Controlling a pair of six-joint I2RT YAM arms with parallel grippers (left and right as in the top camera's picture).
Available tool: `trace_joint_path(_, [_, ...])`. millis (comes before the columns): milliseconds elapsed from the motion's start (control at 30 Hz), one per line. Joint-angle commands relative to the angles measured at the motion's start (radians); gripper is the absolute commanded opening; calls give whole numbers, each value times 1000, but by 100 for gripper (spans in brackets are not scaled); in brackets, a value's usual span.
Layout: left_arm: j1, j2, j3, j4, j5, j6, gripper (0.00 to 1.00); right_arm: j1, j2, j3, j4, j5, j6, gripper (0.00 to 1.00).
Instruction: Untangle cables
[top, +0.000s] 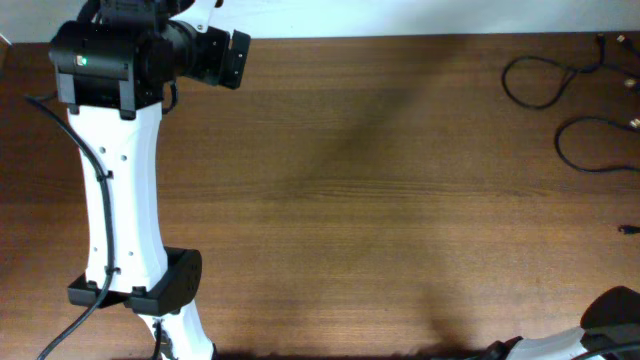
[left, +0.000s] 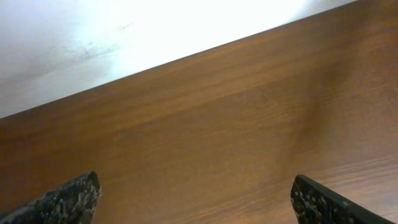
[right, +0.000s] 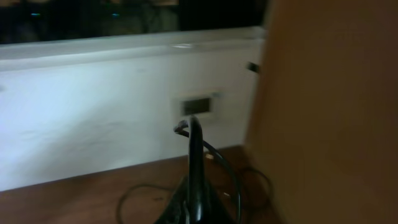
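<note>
Thin black cables lie at the table's far right: one loop, a second loop, and a small plug end at the edge. My left gripper is at the far left back, open and empty; its two fingers are spread wide over bare wood. My right gripper is shut, its fingers pressed into one dark blade. A thin black cable arcs down from its tip, and a small plug end sticks out beside it. More cable loops lie behind on the table.
The brown wooden table ends at a white wall at the back. My left arm's white body stands along the left side. Only part of my right arm shows at the bottom right corner. A blurred brown surface fills the right of the right wrist view.
</note>
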Motion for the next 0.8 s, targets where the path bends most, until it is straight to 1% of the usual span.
trace_joint_path(0, [6,-19,9,4,60,-12,99,-109,-22,24,7,18,8,4])
trace_joint_path(100, [6,-19,9,-2,60,-12,99,-218,-13,24,2,31,4,4])
trace_joint_path(167, [6,-19,9,2,61,-13,99,-255,18,21,-28,69,3,4])
trace_joint_path(200, [6,-19,8,4,69,-13,99,-257,54,15,-47,68,4,4])
trace_joint_path(333, [6,-19,8,38,180,-12,99,-236,214,13,-83,64,4,4])
trace_joint_path(400, [6,-10,8,79,243,-12,99,-222,304,13,-92,60,4,4])
trace_joint_path(467, [6,-3,8,99,243,-12,99,-203,363,12,-103,61,0,4])
trace_joint_path(567, [6,-2,8,104,243,-12,99,-182,388,12,-116,61,0,4])
trace_joint_path(600, [6,-2,8,104,243,-12,99,-176,388,12,-117,61,0,10])
trace_joint_path(633, [6,-2,8,104,243,-12,99,-175,388,12,-118,50,13,99])
trace_joint_path(667, [6,-2,8,103,243,-12,99,-176,374,13,-124,-56,18,99])
trace_joint_path(700, [6,-2,8,99,243,-12,99,-175,338,13,-122,-171,-15,99])
trace_joint_path(733, [6,-2,8,96,243,-12,99,-168,299,16,-117,-222,-33,99])
trace_joint_path(767, [6,-2,8,91,242,-11,99,-149,220,26,-121,-225,-18,99])
